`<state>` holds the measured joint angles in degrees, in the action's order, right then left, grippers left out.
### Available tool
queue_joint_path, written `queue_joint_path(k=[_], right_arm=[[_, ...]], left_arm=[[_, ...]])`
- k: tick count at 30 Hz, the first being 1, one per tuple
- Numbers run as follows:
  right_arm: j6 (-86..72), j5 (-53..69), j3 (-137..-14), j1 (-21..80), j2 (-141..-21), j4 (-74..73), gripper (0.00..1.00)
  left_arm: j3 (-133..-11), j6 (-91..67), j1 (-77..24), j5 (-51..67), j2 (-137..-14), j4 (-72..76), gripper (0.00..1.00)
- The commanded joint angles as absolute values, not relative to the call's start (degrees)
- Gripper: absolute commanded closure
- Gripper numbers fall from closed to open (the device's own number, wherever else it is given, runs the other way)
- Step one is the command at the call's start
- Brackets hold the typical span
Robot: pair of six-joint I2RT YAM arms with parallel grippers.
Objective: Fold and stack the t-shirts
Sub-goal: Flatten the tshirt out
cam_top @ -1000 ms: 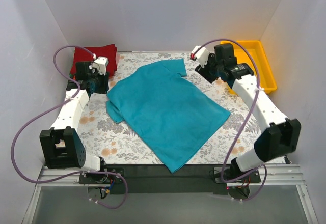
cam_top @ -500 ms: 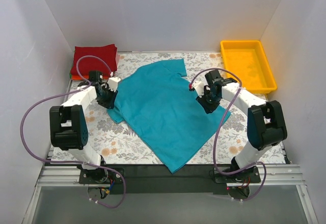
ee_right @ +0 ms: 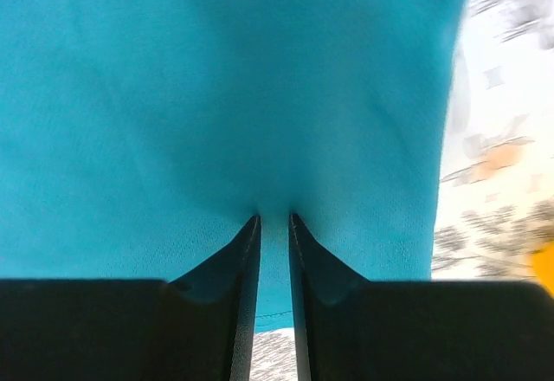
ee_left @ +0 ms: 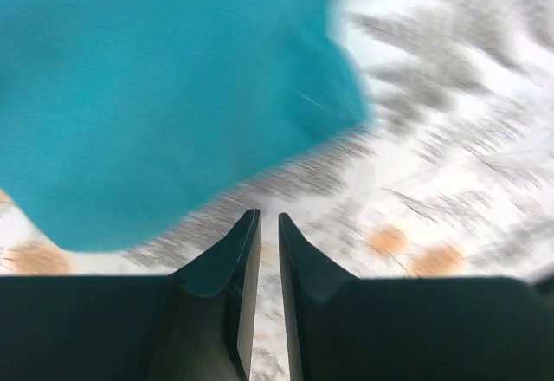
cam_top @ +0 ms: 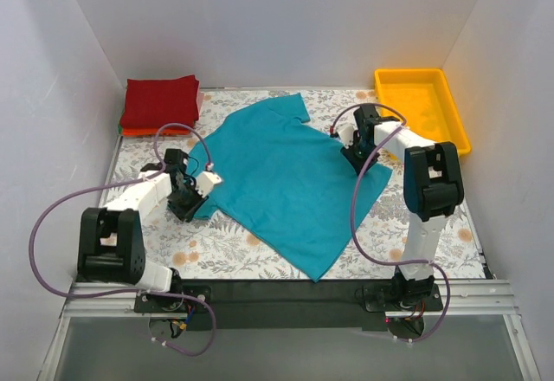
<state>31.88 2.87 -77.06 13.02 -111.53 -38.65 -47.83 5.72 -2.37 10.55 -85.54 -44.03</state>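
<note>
The dark red folded t-shirt (cam_top: 161,101) is lying atop a stack well beyond the left hand (ee_left: 260,216), at the worktop's (cam_top: 216,247) back corner. That hand is moving with its fingers nearly together, gripping nothing; a sleeve of the teal t-shirt (cam_top: 286,177) is lying just ahead of its tips. The right hand (ee_right: 274,218) is pinching the teal cloth between narrowed fingers, with the yellow tray (cam_top: 421,108) off to its right.

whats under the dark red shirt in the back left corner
An orange shirt edge shows beneath the dark red shirt, with a green sliver at the left. Anything further down is covered.
</note>
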Motion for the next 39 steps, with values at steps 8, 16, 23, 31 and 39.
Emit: queue_joint_path(k=[8,16,23,31,39], right_arm=[[33.84,-0.44,-94.56,10.55,-119.09,-35.77,0.73],[33.31,6.93,-90.89,11.77,-105.66,-43.58,0.69],[29.80,11.33,-77.97,13.80,-98.80,-48.16,0.69],[29.53,9.93,-72.60,13.89,-102.47,-46.85,0.71],[30.32,6.07,-78.83,13.71,-107.40,-46.49,0.71]], left_arm=[[-65.54,7.75,-19.07,25.31,-72.85,-76.11,0.80],[-64.18,1.51,-15.21,16.97,-81.20,-55.51,0.79],[-54.08,6.84,-14.77,6.51,-84.72,-37.36,0.78],[-46.15,11.69,-17.39,5.36,-85.52,-42.96,0.80],[-44.55,3.26,-39.68,14.04,-80.95,-54.13,0.80]])
